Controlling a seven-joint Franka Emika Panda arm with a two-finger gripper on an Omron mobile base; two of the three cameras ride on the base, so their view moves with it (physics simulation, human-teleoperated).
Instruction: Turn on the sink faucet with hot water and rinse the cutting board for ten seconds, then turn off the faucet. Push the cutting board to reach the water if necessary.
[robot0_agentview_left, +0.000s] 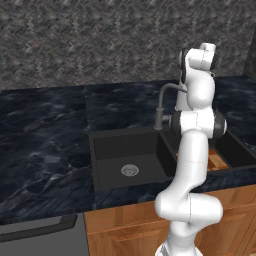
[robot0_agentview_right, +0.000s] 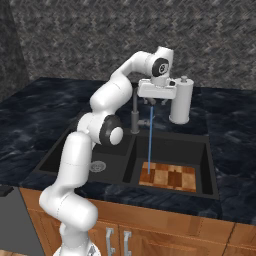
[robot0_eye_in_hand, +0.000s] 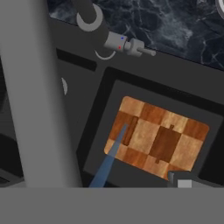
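The black sink (robot0_agentview_right: 75, 145) has two basins. In the right basin the checkered wooden cutting board (robot0_agentview_right: 168, 177) lies flat. A thin blue stream of water (robot0_agentview_right: 150, 140) drops straight from the faucet's spout onto the board's left end. The grey faucet (robot0_agentview_right: 135, 114) stands on the divider behind the basins. My gripper (robot0_agentview_right: 156, 102) hangs at the spout's end, high above the board, jaws apart and holding nothing. In the hand view the board (robot0_eye_in_hand: 159, 138), the water (robot0_eye_in_hand: 109, 159), the spout (robot0_eye_in_hand: 30, 87) and one fingertip (robot0_eye_in_hand: 183, 183) show. In the left base view my arm hides most of the board (robot0_agentview_left: 216, 161); the faucet (robot0_agentview_left: 161, 107) rises behind the sink (robot0_agentview_left: 125, 145).
A white upright cylinder with a knob top (robot0_agentview_right: 181, 102) stands on the dark marbled counter (robot0_agentview_right: 45, 105) just right of my gripper. The left basin has a round silver drain (robot0_agentview_left: 130, 170). Wooden cabinet fronts (robot0_agentview_right: 165, 230) run below the counter edge.
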